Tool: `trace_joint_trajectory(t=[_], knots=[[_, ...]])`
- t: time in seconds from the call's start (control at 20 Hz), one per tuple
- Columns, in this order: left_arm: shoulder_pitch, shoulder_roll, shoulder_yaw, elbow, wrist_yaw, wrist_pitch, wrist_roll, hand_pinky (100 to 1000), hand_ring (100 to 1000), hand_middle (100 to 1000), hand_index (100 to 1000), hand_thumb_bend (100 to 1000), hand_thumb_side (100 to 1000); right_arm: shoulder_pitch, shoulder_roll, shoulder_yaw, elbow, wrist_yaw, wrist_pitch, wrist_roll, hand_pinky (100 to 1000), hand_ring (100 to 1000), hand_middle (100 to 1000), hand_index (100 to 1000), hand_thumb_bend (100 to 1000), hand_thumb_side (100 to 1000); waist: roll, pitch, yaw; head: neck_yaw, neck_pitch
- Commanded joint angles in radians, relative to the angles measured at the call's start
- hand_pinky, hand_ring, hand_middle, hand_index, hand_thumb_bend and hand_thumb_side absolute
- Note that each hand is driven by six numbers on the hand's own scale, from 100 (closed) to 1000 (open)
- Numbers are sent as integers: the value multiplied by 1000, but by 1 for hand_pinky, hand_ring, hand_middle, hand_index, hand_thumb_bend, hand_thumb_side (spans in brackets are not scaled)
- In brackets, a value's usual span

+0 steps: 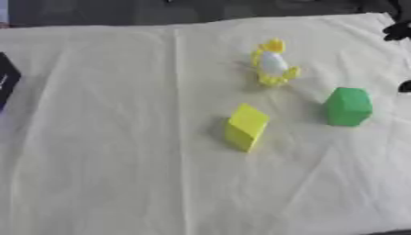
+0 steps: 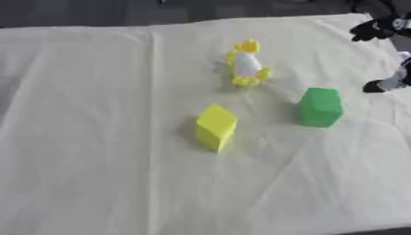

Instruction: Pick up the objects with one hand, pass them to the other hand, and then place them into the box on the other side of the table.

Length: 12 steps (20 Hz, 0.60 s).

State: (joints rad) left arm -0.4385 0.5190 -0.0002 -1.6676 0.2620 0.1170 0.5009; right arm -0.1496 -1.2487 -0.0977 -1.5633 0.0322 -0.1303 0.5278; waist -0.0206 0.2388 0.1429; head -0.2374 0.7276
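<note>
Left eye view | yellow block (image 1: 246, 126) mid-cloth, lying flat, turned cornerwise | green block (image 1: 348, 106) to its right, apart | yellow-and-white toy (image 1: 273, 63) beyond both | pale cloth (image 1: 112, 151) covers table | dark box corner (image 1: 6, 80) at left edge | right hand (image 2: 384, 28) at upper right edge, fingers: cannot tell

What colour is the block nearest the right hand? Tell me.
Green. The block sits just left of the right hand, shown best in the right eye view.
</note>
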Motion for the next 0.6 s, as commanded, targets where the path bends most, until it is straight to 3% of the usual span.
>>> trace_joint_trajectory(t=[0.05,0.6], knots=[[-21,34,0,-25,1,0,-4,741,781,823,854,210,856,-14,-41,0,13,34,-7,16,988,946,870,972,553,143,4,5,4,-14,-19],[-20,32,2,-30,3,2,-2,742,782,823,854,207,859,-25,-22,23,34,105,15,-27,986,939,855,968,563,160,11,16,12,-29,-32]])
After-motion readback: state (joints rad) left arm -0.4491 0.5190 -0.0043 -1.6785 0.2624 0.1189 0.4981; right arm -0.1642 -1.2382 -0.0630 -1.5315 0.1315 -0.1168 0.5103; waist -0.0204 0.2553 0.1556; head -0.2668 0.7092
